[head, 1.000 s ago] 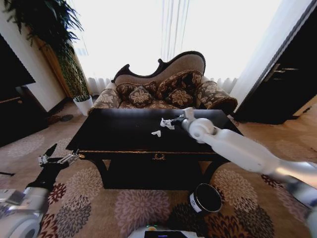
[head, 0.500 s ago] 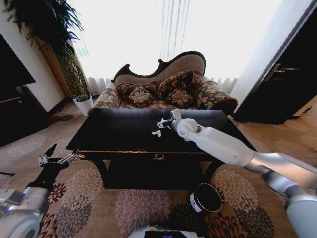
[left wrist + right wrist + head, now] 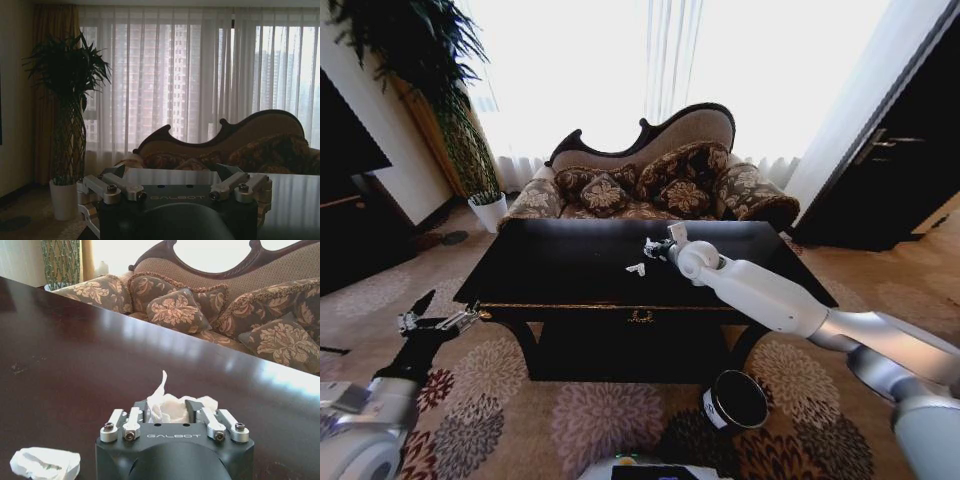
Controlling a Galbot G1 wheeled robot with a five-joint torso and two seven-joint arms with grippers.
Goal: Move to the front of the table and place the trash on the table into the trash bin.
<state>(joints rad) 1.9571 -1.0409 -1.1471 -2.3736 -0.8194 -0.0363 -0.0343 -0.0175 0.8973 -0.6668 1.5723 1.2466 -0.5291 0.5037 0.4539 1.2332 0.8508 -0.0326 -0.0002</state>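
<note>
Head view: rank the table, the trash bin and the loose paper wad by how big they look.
1. table
2. trash bin, though it sits nearer the camera
3. loose paper wad

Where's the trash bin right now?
The trash bin stands on the carpet at the table's front right corner, below the right arm.

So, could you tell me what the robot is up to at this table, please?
It is clearing trash off the black table. The right gripper is out over the tabletop, closed on a white paper wad. Another wad lies on the table nearby. The left gripper waits low beside the table, and the trash bin stands on the carpet below.
</note>
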